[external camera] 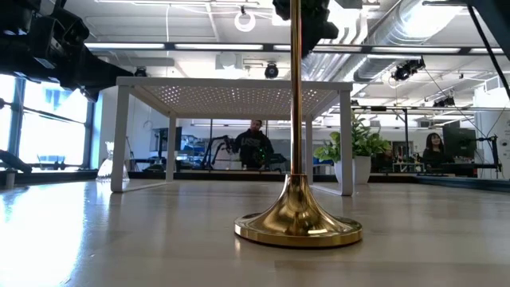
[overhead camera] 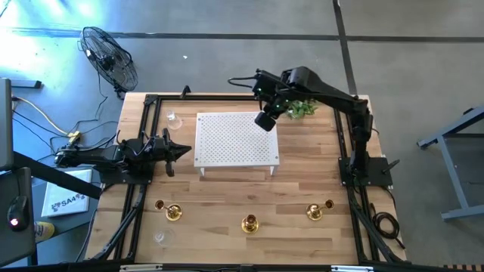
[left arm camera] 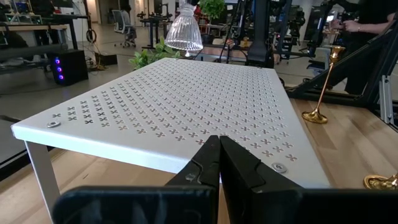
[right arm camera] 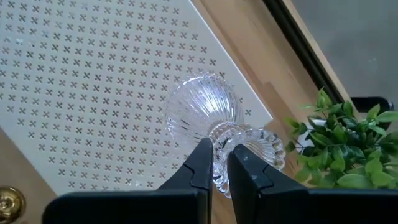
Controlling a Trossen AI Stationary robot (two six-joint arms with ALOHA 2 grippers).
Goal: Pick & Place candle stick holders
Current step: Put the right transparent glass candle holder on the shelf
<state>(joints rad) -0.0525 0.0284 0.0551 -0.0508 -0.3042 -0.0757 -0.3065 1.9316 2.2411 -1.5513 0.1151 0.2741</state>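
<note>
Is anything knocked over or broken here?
Nothing looks knocked over or broken. The three brass holders stand on their bases along the table's front, and the right gripper holds a clear glass holder over a corner of the white stand.

Right gripper (right arm camera: 219, 167) clamped, raised — left gripper (left arm camera: 219, 163) closed, low.

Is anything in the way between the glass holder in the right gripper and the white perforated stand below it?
Nothing visible. The right gripper is shut on the clear glass candle holder over the white perforated stand, near its far right corner; that part of the top is bare. The small green plant sits off the stand.
</note>
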